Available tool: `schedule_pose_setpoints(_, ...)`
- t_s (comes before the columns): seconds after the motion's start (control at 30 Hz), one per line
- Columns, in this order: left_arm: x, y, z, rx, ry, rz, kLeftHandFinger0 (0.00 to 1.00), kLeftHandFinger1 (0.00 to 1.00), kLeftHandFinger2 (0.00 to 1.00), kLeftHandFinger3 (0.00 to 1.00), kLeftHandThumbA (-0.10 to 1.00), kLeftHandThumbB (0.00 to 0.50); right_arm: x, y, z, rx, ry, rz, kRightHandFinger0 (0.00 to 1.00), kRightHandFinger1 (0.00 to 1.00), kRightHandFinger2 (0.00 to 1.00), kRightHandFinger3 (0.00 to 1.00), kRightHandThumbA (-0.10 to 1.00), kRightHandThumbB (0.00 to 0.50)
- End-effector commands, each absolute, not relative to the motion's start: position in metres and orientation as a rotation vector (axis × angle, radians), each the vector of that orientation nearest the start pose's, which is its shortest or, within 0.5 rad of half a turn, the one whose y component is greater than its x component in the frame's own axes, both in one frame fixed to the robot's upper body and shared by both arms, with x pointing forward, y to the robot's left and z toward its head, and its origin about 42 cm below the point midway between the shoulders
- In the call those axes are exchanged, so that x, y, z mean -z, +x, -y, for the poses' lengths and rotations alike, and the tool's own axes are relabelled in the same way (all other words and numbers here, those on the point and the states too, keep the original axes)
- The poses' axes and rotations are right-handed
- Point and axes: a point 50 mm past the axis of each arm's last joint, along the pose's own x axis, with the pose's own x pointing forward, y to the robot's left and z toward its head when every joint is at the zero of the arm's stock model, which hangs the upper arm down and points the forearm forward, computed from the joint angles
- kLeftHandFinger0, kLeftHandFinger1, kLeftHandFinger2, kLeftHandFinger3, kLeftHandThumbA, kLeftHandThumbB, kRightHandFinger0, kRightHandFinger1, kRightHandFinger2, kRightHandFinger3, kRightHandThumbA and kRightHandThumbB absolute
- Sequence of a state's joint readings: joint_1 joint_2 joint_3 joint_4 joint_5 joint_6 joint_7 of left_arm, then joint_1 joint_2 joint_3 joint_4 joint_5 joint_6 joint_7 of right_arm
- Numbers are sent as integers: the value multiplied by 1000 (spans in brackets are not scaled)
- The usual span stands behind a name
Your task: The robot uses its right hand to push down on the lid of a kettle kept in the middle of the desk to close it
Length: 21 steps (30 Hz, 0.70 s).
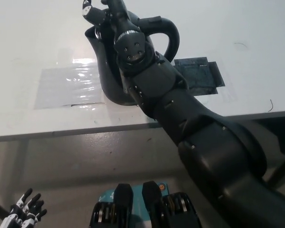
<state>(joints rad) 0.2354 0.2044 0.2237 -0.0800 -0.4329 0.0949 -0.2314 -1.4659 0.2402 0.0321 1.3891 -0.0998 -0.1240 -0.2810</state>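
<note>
Nearest, well below the white desk [28, 42], the white left hand [26, 209] rests with fingers spread, empty. Further on, the black kettle [109, 71] stands mid-desk. Above it hovers the black right hand [99, 14], fingers curled, holding nothing.

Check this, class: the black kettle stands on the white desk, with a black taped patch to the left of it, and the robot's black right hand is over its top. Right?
One slip: the head view shows the black taped patch to the right of the kettle. The kettle stands on the white desk, with the right hand over its top.
</note>
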Motion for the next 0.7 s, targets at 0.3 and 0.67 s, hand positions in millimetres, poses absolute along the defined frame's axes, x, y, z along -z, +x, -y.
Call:
schedule_pose_setpoints(0.3, -92, 191, -334, -11, -216, -117, 1000, 1000, 1000, 1000, 269, 290, -381, 529, -85, -307, -247, 200, 943, 1000, 1000, 1000, 201, 166)
schedule_pose_setpoints(0.67, -92, 194, -336, -5, -232, -107, 1000, 1000, 1000, 1000, 252, 277, -263, 520, -50, -242, -60, 0, 989, 1000, 1000, 1000, 223, 143)
